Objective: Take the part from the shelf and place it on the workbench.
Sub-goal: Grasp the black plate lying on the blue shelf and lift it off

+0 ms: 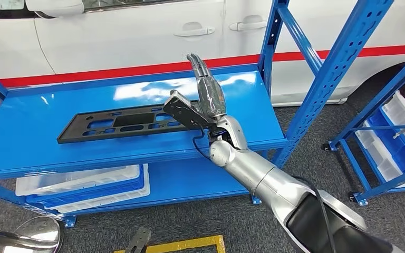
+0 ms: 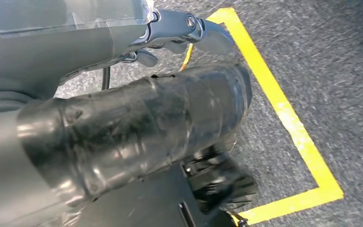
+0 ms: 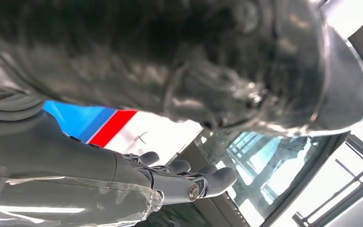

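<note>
1. The right hand (image 1: 206, 89) reaches over the blue shelf (image 1: 42, 153), raised at the right end of the long black part (image 1: 121, 122). Its fingers (image 1: 198, 63) point up and away toward the white car (image 1: 137, 31) behind the rack, stretched out rather than curled. The hand holds nothing; its palm side faces the part's right end.

2. In the right wrist view the same fingers (image 3: 189, 172) lie extended side by side with only air and the car's window beyond them, which fits an empty, spread hand.

3. The left hand (image 2: 137, 127) hangs low over grey carpet marked with yellow tape (image 2: 283, 118). Its thumb fills most of that view and a few fingertips (image 2: 189, 28) show past it. Whether they are curled or spread I cannot tell; nothing appears to be held.

4. The part lies flat along the middle level of the shelf, its left end well in from the edge. Its right end lies flat too, partly hidden by the camera mount on the right hand.

5. Progress, as I judge it: the reach is made, the grasp is not. The part has not left the shelf.

6. Left to do: close the right hand on the part's end, lift it clear of the rack's blue upright (image 1: 327, 74), carry it off and set it on the workbench.
</note>
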